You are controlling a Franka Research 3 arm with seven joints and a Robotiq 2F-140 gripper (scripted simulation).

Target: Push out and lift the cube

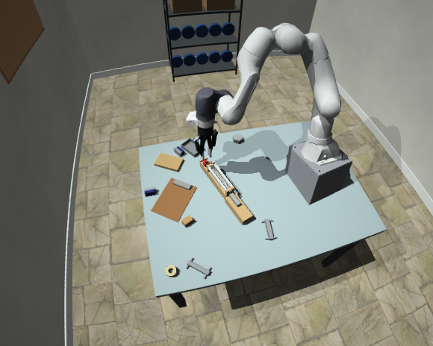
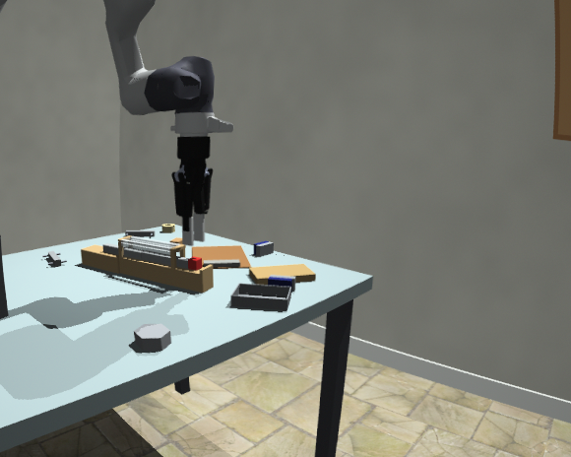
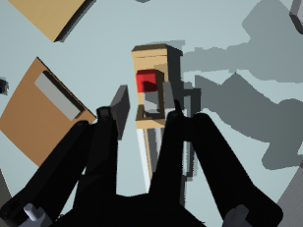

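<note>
Cube (image 3: 148, 82) sits on the channel's (image 2: 149, 270) ledge, small, rigid, likely light; I would pinch opposite side faces. Claw (image 2: 194, 236) hovers above, part-released, grasping nothing.

Shelf rack (image 1: 166, 22) top beyond frame edge
</note>
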